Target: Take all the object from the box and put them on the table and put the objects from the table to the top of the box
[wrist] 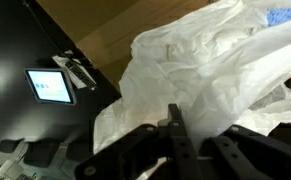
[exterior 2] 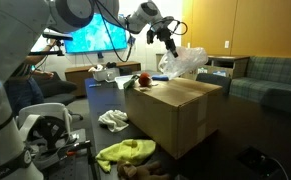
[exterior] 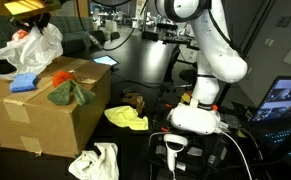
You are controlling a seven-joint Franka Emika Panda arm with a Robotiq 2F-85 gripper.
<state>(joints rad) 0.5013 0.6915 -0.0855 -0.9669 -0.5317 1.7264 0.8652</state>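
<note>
On the dark surface (exterior: pixel 135 145) stood the cardboard box (exterior 2: pixel 175 120), flaps shut, serving as the platform. A white plastic bag (exterior 2: pixel 185 62) hung from the gripper above its top. It was light and slack. A green cloth (exterior: pixel 70 93) and a blue sponge lay on the box top, the blue one just beside the bag. A catch on the bag could pull it along too.

A yellow cloth (exterior: pixel 126 118) and a white cloth (exterior: pixel 95 160) lay on the surface, not yet lifted. The tool (exterior 2: pixel 169 40) held the bag up in the air. In the wrist view its fingers (wrist: pixel 172 125) appeared drawn together with the bag between them. A descent here risked snagging loose folds.
</note>
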